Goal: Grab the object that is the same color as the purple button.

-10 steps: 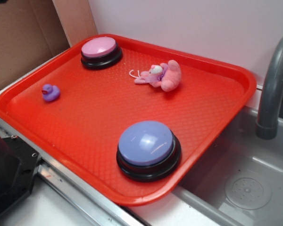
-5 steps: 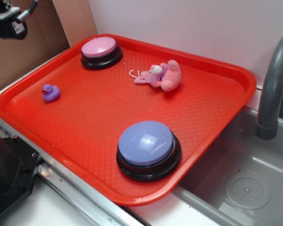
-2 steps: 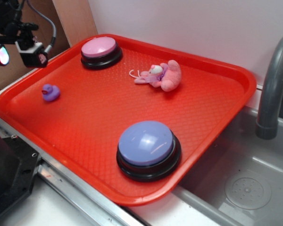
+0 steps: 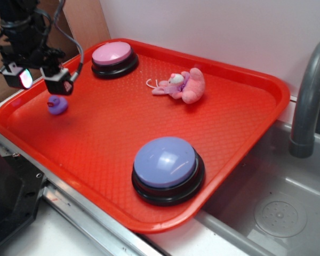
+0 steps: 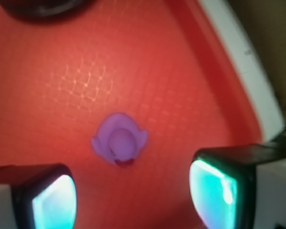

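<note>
A tiny purple rubber duck (image 4: 57,105) (image 5: 119,144) sits near the left edge of the red tray (image 4: 149,112). My gripper (image 4: 40,80) (image 5: 133,198) hangs open just above it and a little behind, nothing between the fingers; the wrist view shows the duck just ahead of the gap between the two glowing pads (image 5: 55,202). The purple button (image 4: 166,165), a lavender dome on a black base, stands at the tray's front.
A pink-topped button (image 4: 114,57) stands at the tray's back left, and a pink plush toy (image 4: 182,85) lies at the back middle. A grey sink (image 4: 277,208) with a faucet (image 4: 308,101) lies to the right. Cardboard (image 4: 21,37) rises behind the tray's left side.
The gripper has come in from the upper left and dropped down toward the duck. Nothing on the tray has moved.
</note>
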`<act>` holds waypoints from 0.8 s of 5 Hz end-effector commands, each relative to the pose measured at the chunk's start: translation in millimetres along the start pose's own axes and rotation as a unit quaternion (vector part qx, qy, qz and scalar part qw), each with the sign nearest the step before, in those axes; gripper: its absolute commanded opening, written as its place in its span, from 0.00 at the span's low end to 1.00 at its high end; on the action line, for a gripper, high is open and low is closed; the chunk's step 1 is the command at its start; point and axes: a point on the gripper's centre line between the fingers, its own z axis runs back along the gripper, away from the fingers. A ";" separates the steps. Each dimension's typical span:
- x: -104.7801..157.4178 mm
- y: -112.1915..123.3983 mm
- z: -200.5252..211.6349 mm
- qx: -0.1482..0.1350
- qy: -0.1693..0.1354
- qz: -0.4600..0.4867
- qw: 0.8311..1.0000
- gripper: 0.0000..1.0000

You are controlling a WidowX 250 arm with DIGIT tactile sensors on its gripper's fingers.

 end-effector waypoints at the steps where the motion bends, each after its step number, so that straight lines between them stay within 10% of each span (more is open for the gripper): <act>1: 2.4 12.8 -11.4 0.016 -0.010 -0.009 1.000 1.00; 2: 5.5 10.9 -23.0 0.004 -0.006 -0.015 1.000 1.00; 3: 9.7 8.2 -38.0 -0.014 -0.002 -0.015 1.000 0.64; 4: 9.3 7.1 -48.1 -0.019 0.002 -0.022 1.000 0.00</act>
